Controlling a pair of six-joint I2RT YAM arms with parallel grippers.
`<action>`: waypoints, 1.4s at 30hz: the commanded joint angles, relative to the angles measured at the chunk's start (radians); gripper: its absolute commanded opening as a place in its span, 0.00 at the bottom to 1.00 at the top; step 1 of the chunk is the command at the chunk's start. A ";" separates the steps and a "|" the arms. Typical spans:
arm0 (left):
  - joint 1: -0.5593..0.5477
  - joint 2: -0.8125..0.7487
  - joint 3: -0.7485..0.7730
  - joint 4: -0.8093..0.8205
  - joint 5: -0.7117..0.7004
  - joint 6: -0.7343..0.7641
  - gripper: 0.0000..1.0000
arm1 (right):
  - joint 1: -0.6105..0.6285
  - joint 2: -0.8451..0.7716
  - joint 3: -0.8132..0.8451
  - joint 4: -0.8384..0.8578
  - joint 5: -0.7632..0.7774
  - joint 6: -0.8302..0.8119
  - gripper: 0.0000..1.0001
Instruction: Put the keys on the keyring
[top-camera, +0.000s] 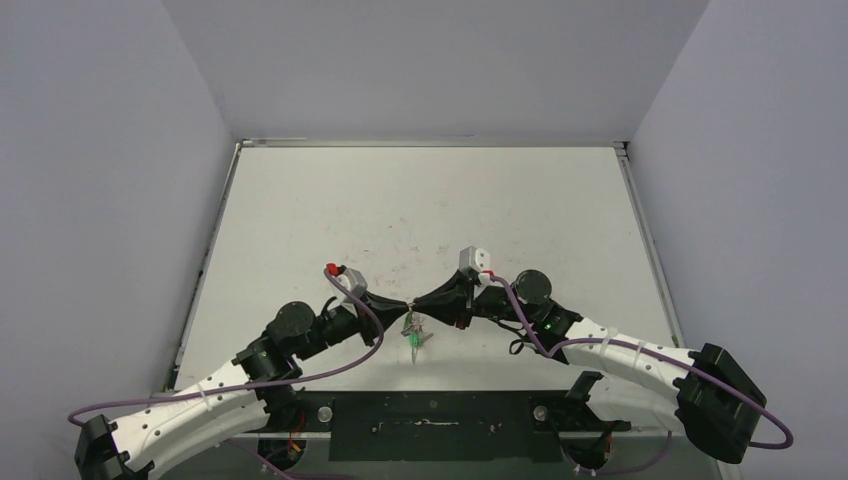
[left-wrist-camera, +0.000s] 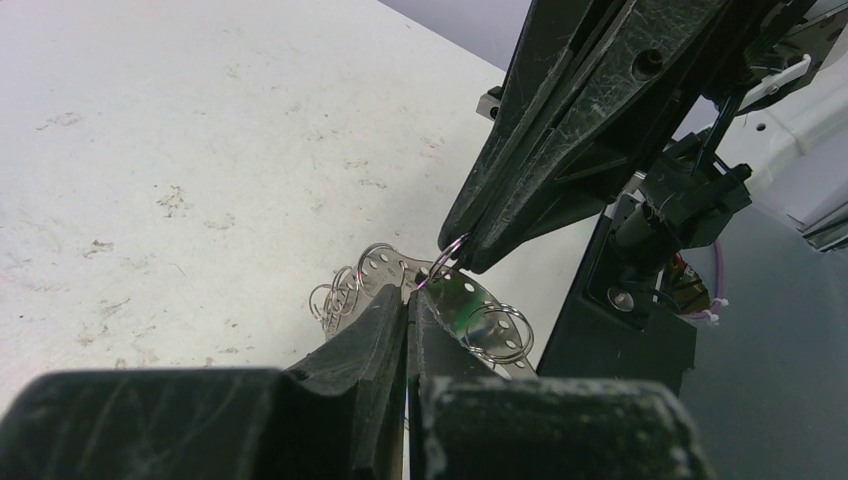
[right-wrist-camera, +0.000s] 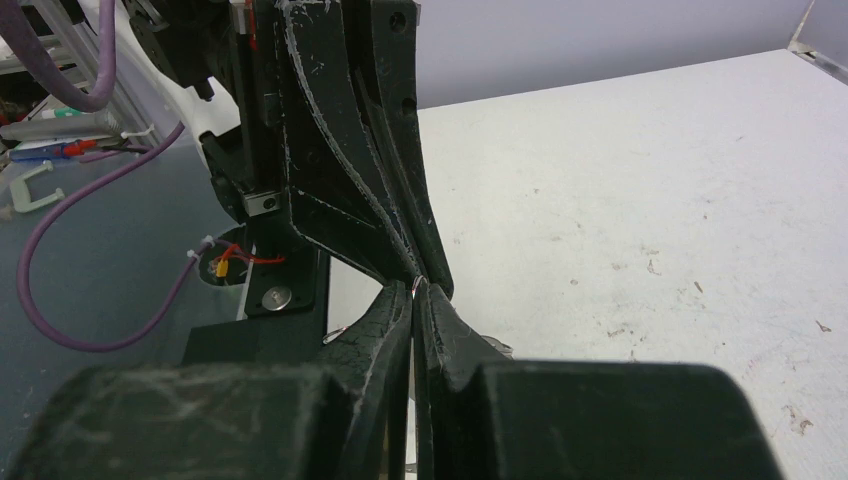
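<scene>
I am working the threading step, with both arms meeting tip to tip over the near part of the desk (top-camera: 420, 200). The left gripper (left-wrist-camera: 408, 306) is squeezing shut on a small loop at the rim of the keyring (left-wrist-camera: 458, 298), and the hoop's punched band is sticking out past its fingertips, seemingly clear of the desk. The right gripper (left-wrist-camera: 463, 252) is facing it from the opposite side, jaws pressed together on the same small loop (left-wrist-camera: 446, 264) at the rim, just beside the left tips. Other loops (left-wrist-camera: 500, 333) are hanging free along the band.

In the top view the keys (top-camera: 414, 337), one with a green tag, are showing just below the meeting point, toward the bases. I cannot tell whether they are dangling from the hoop or lying on the desk. Neither wrist view is showing a key.

I am judging that the loop is being set or pried ready, not fed, since neither gripper is carrying a key. The next move is calling for a steady right hold while the left lets go of the loop without dragging the hoop. It then has to take a key by its tag and bring its hole to the wire end. The tips are nearly touching, so any sideways move is risking a knock.
</scene>
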 joint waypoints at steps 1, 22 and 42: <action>0.003 0.015 -0.014 -0.002 -0.004 0.038 0.00 | 0.001 -0.011 0.025 0.146 -0.026 0.005 0.00; 0.003 0.046 -0.025 -0.012 0.022 0.075 0.00 | 0.001 0.001 0.017 0.206 -0.046 0.032 0.00; 0.003 0.081 -0.029 0.001 0.030 0.100 0.00 | 0.003 0.029 0.009 0.331 -0.121 0.097 0.00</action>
